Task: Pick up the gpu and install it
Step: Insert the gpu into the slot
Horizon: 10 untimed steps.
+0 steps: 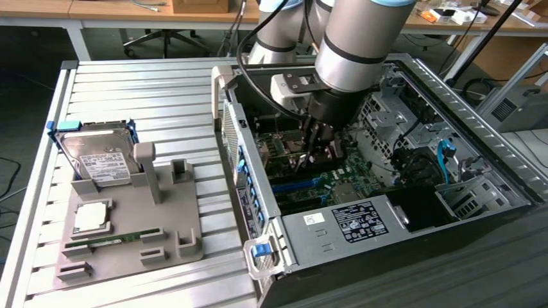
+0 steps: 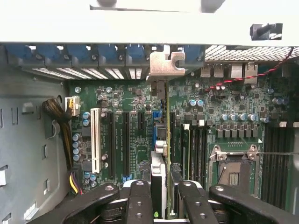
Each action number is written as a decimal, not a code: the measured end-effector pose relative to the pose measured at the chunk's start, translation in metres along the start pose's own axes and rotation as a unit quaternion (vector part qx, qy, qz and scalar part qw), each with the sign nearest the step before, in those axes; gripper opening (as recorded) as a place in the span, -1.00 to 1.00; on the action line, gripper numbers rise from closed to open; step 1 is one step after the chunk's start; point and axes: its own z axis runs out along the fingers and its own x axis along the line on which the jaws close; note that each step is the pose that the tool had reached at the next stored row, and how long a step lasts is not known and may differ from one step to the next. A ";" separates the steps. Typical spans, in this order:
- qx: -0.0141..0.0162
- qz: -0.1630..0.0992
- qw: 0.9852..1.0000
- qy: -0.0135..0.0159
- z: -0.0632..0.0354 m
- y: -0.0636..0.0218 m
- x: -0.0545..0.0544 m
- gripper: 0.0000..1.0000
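The gpu (image 2: 161,140) appears edge-on in the wrist view as a thin light grey card. It stands upright over the green motherboard (image 2: 135,135), between the expansion slots. Its silvery bracket (image 2: 164,63) sits against the row of rear slot openings of the case. My gripper (image 2: 161,205) is shut on the card, with one black finger (image 2: 140,200) on each side of it. In the exterior view the gripper (image 1: 319,153) reaches down into the open computer case (image 1: 256,212), low over the motherboard (image 1: 342,176).
A grey fixture plate (image 1: 171,218) on the slatted table holds a silver hard drive (image 1: 99,157), a processor (image 1: 92,218) and a green memory stick (image 1: 111,240). Inside the case are a white slot (image 2: 96,140), a processor socket (image 2: 233,170) and a cable bundle (image 2: 58,116).
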 end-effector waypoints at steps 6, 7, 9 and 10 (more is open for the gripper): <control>0.000 0.000 1.000 0.000 0.0022 0.0046 -0.001 -0.47; 0.000 0.000 1.000 0.000 0.0025 0.0054 -0.001 -0.47; 0.000 0.000 1.000 0.000 0.0036 0.0063 -0.001 -0.47; 0.000 0.000 1.000 0.000 0.0043 0.0066 -0.001 -0.47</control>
